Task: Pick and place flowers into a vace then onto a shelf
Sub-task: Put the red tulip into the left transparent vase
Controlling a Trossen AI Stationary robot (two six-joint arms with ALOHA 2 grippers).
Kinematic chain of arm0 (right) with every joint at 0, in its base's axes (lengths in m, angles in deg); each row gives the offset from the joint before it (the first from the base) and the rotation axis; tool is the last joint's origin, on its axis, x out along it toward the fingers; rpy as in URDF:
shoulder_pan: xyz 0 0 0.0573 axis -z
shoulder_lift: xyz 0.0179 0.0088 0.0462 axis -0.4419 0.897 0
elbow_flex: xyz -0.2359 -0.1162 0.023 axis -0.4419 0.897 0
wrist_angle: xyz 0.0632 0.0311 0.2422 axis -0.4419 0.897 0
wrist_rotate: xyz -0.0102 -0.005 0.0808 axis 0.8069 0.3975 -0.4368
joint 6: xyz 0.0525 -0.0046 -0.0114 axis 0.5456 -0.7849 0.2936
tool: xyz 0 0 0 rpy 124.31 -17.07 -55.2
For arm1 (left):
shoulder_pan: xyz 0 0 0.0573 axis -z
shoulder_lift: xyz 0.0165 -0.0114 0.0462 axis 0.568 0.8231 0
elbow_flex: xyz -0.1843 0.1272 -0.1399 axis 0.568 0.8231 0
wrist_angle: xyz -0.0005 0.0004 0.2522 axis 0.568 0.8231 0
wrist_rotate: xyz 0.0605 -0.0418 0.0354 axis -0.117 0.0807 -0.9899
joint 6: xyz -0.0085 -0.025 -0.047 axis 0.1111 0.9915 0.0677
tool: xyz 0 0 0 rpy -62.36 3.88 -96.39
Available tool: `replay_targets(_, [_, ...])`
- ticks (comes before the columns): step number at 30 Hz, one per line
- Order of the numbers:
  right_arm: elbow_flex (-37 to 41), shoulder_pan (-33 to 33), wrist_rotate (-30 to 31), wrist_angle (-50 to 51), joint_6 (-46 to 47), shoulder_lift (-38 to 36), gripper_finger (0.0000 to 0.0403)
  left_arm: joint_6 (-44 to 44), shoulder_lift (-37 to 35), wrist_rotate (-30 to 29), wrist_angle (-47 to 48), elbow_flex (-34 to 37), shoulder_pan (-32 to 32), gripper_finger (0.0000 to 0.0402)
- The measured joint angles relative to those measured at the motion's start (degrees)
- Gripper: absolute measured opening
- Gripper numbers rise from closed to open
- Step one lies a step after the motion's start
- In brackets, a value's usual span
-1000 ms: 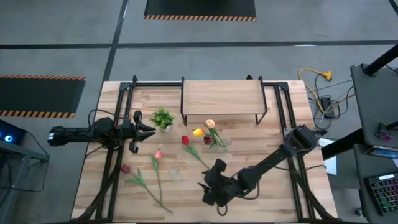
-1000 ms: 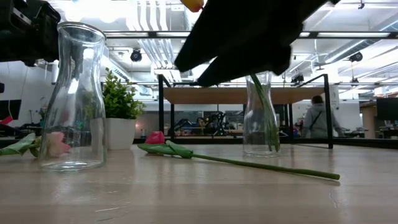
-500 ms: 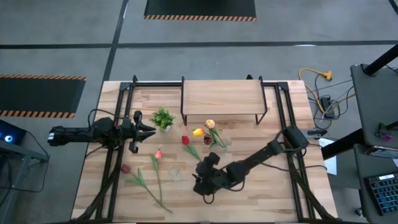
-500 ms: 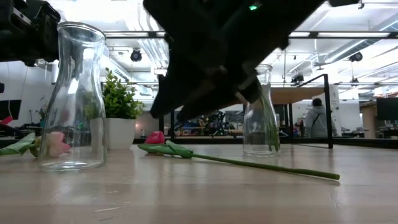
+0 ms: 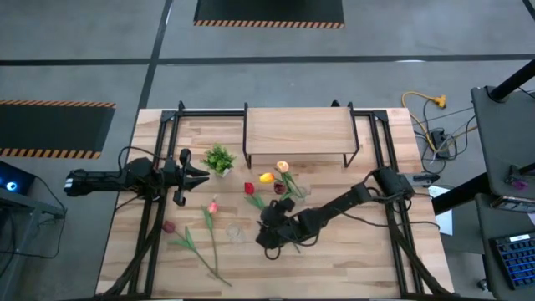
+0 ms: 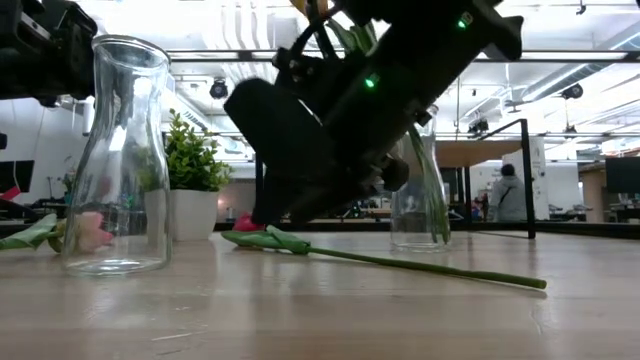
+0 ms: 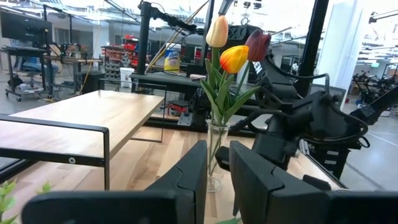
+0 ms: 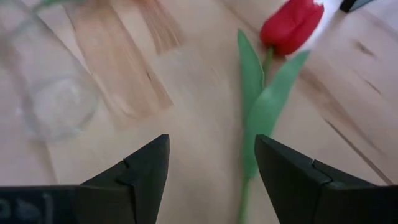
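A red tulip (image 5: 248,189) lies flat on the table, its stem (image 8: 264,112) running toward the near edge. My right gripper (image 8: 211,180) hovers open over that stem, pointing down, touching nothing; it is also seen in the high view (image 5: 266,242) and the low view (image 6: 300,160). A glass vase (image 5: 288,186) in front of the shelf (image 5: 297,132) holds peach, yellow and maroon tulips. Beside the gripper stands an empty vase (image 5: 235,232). A pink tulip (image 5: 213,206) and a dark pink one (image 5: 169,227) lie near the left side. My left gripper (image 5: 205,173) waits at the left, slightly open.
A small bushy plant in a white pot (image 5: 219,159) stands by the shelf's left leg, close to the left gripper. Black frame rails (image 5: 159,201) run along both table sides. Bare wood lies near the front edge (image 5: 351,259). A person stands far behind the table (image 6: 505,195).
My right gripper has moved toward the far edge, dropping lower until it is over the red tulip's stem. The flowers and vases have stayed where they were.
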Motion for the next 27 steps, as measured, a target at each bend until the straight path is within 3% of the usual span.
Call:
replay_targets(11, [1.41, -0.02, -0.36, 3.21, 2.75, 0.00, 0.0226, 0.00, 0.00, 0.00, 0.00, 0.00, -0.01, 0.0051])
replay_targets(18, [2.00, 0.15, -5.99, 3.00, 2.75, -0.01, 0.0226, 0.00, 0.00, -0.01, 0.00, 0.00, -0.02, 0.0051])
replay_targets(27, [3.02, 0.16, -8.29, 2.72, 2.71, -0.28, 0.0213, 0.00, 0.00, 0.00, 0.00, 0.00, -0.02, 0.0051])
